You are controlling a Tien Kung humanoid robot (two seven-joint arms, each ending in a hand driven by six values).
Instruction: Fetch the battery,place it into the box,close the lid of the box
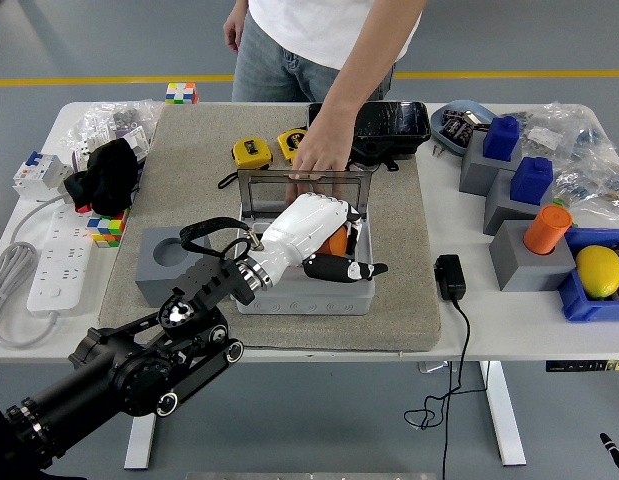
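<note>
The left hand (314, 240) hangs over the open box (307, 285), fingers curled around the orange battery (337, 242); release and lid (304, 190) closing remain, a person's hand (317, 152) steadying it

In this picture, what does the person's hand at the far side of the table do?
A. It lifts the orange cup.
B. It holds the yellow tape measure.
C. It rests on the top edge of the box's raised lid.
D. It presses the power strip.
C: the person's hand lies on the upper edge of the raised clear lid of the grey box.
</note>
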